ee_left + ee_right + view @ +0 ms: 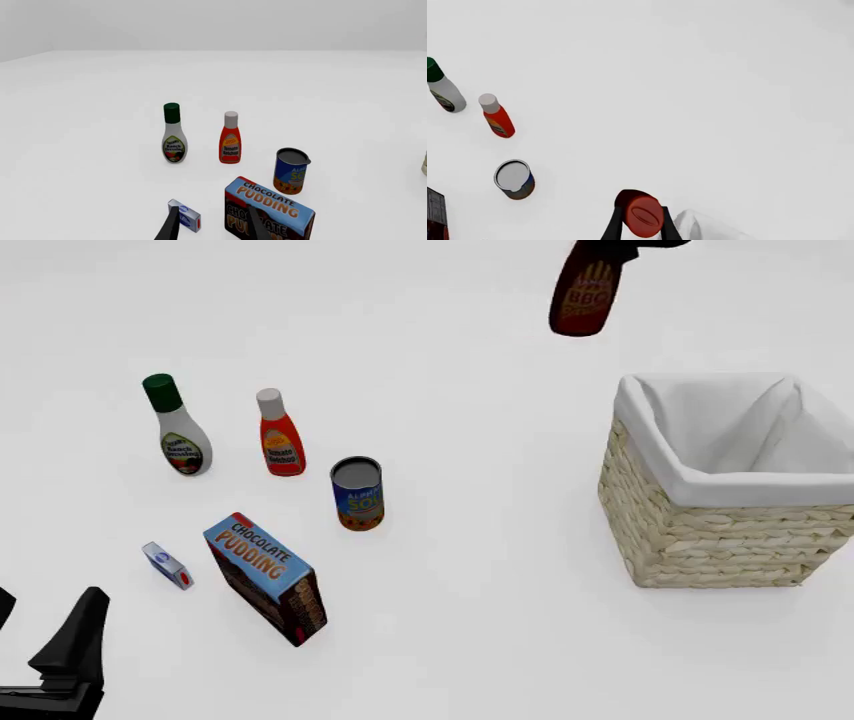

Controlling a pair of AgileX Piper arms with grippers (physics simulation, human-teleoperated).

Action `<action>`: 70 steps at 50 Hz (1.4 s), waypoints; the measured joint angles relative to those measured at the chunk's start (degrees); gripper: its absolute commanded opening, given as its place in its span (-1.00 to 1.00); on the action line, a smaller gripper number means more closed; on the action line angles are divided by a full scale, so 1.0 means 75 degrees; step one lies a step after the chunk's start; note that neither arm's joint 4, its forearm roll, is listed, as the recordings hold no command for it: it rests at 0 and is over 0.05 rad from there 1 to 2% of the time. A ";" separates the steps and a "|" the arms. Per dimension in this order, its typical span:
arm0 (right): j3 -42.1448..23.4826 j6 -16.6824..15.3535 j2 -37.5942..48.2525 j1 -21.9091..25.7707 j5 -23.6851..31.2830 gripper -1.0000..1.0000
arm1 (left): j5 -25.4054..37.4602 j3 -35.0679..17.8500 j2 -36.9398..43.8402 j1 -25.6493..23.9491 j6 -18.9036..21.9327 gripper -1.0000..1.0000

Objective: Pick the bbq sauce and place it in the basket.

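Right claw [640,225] is clamped on the bbq sauce [585,295] and has it up in the air at the top of the front frame, off the surface, up and to the left of the basket [694,530] at right. Left claw [210,225] sits lower left with fingers spread, holding nothing. The ranch bottle [178,430], ketchup [279,435], can [358,495] and pudding box [267,580] sit at left.

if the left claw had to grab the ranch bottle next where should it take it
Around the narrow neck just under the green cap of the ranch bottle, coming from the arms' side with the left claw level: it stands upright, apart from the ketchup bottle, and its body widens below.
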 measured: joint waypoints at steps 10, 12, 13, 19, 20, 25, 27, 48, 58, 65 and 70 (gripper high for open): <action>0.0487 -0.0039 -0.0561 -0.0429 0.0007 -1.00 | 0.0000 0.0000 0.0000 0.0000 0.0000 1.00; 0.0558 -0.0044 -0.0657 -0.0508 0.0014 -1.00 | 0.0000 0.0000 0.0000 0.0000 0.0000 1.00; 0.0595 -0.0046 -0.0702 -0.0547 0.0014 -1.00 | 0.0000 0.0000 0.0000 0.0000 0.0000 1.00; 0.0844 -0.0067 -0.0956 -0.0764 -0.0010 -1.00 | 0.0000 0.0000 0.0000 0.0000 0.0000 1.00; 0.0884 -0.0068 -0.0994 -0.0796 -0.0014 -1.00 | 0.0000 0.0000 0.0000 0.0000 0.0000 1.00; 0.1067 -0.0083 -0.1154 -0.0987 -0.0042 -1.00 | 0.0000 0.0000 0.0000 0.0000 0.0000 1.00; 0.1130 -0.0089 -0.1207 -0.1068 -0.0055 -1.00 | 0.0000 0.0000 0.0000 0.0000 0.0000 1.00; 0.2045 -0.0190 -0.1673 -0.2130 -0.0478 -1.00 | 0.0000 0.0000 0.0000 0.0000 0.0000 1.00; 0.2580 -0.0296 -0.1737 -0.2635 -0.0825 -1.00 | 0.0000 0.0000 0.0000 0.0000 0.0000 1.00; 0.2937 -0.0356 -0.1761 -0.2910 -0.1068 -1.00 | 0.0000 0.0000 0.0000 0.0000 0.0000 1.00; 0.3220 -0.0411 -0.1768 -0.3098 -0.1245 -1.00 | 0.0000 0.0000 0.0000 0.0000 0.0000 1.00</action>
